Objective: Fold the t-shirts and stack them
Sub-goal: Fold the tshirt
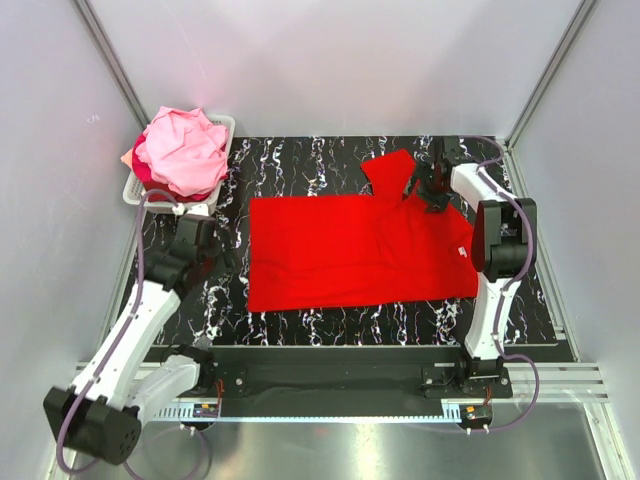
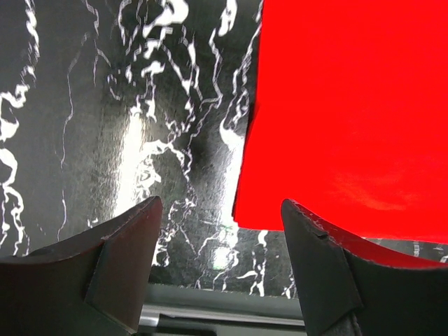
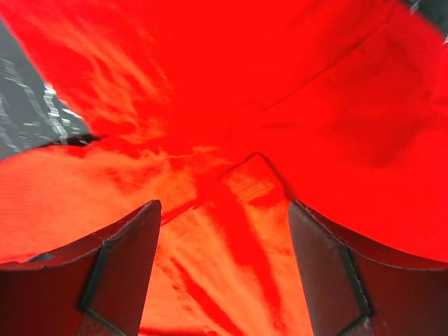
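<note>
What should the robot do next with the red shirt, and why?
Probably close the right gripper on the far sleeve and fold it inward: its jaws stand open over that sleeve's base, and the sleeve sticks out beyond the flat red t-shirt.

My right wrist camera is showing the red t-shirt (image 3: 231,105) running off every edge. In my left wrist view the same shirt is getting cut off at the top and right. From above, the pink t-shirts (image 1: 183,150) are covering whatever is lying lower in the white basket (image 1: 133,188), and the neck label (image 1: 465,251) is looking too small to read.
</note>
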Robot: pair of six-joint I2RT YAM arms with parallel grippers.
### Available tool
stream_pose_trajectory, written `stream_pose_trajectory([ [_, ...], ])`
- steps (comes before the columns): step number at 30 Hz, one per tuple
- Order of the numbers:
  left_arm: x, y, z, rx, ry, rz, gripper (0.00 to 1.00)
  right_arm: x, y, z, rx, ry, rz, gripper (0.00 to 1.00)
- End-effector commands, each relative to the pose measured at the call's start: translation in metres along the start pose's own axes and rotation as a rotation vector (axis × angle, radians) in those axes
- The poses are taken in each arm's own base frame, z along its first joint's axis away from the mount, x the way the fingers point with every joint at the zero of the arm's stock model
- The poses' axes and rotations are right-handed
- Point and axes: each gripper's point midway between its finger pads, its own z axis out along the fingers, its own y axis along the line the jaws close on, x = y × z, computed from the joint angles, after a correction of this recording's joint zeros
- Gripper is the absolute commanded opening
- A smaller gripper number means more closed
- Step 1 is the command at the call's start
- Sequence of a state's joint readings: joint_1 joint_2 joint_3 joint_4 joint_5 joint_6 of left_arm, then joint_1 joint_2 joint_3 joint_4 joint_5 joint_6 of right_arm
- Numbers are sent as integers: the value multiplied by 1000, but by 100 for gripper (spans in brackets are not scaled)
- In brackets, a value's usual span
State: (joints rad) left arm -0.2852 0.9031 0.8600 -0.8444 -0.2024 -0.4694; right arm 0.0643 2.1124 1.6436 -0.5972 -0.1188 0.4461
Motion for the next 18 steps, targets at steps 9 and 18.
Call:
stream_pose_trajectory([
  [9, -40, -8, 23, -68, -38, 75, 74, -111, 32, -25, -76, -154, 51, 81],
  [18, -5, -35, 47, 25, 103, -105, 73, -114, -22, -27, 102, -160, 150, 80],
])
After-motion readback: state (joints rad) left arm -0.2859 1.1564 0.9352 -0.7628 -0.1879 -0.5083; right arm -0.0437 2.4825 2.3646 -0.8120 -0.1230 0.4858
